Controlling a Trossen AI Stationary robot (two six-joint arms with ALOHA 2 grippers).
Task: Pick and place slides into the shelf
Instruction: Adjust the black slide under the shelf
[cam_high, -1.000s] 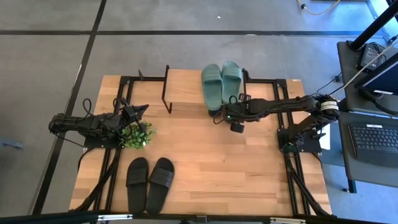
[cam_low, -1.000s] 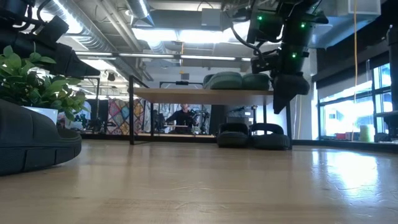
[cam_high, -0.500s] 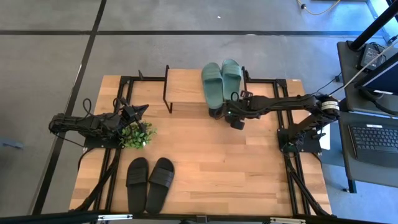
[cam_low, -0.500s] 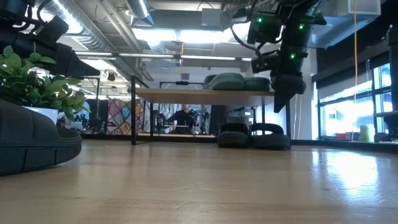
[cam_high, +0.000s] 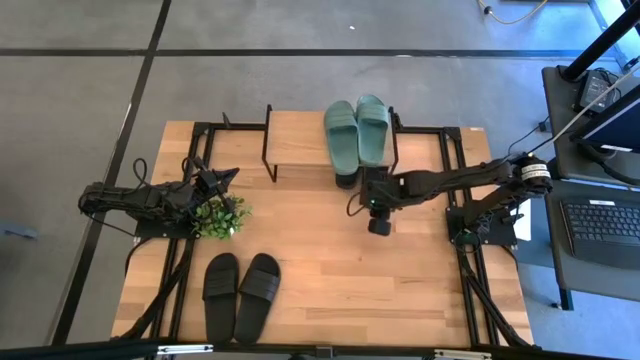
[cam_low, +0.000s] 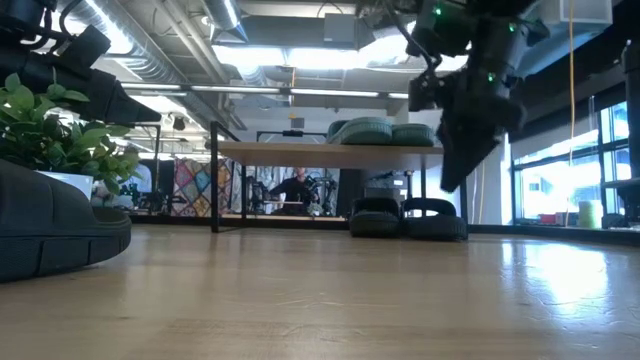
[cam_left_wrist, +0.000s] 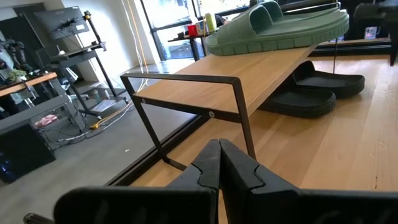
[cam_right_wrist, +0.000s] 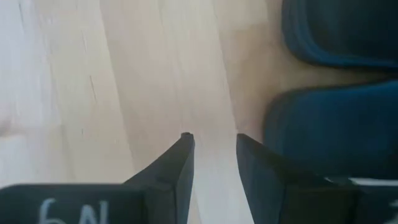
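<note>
The shelf (cam_high: 300, 145) stands at the table's far middle, and the sage-green slides (cam_high: 356, 130) lie on its plank top. A black pair (cam_low: 405, 218) rests soles down on the table under the shelf. Another black pair (cam_high: 240, 292) lies near the table's near left edge. My right gripper (cam_high: 370, 205) hangs open above the table just in front of the shelf, fingers pointing down, with the black slides (cam_right_wrist: 333, 124) beside it; it holds nothing. My left gripper (cam_high: 232, 174) waits shut at the left, by the plant, and faces the shelf (cam_left_wrist: 249, 74).
A small green plant (cam_high: 220, 215) stands next to my left gripper. The plant (cam_low: 60, 140) and a black slide (cam_low: 50, 225) fill the low view's left. Bare wood (cam_high: 400, 280) lies on the table's near right. A desk with a keyboard (cam_high: 600, 225) stands beyond the right edge.
My right gripper has drawn back from the shelf's front toward the table's near edge, staying above the table with its fingers pointing down. The shelf and the sage-green slides on it have shifted slightly.
</note>
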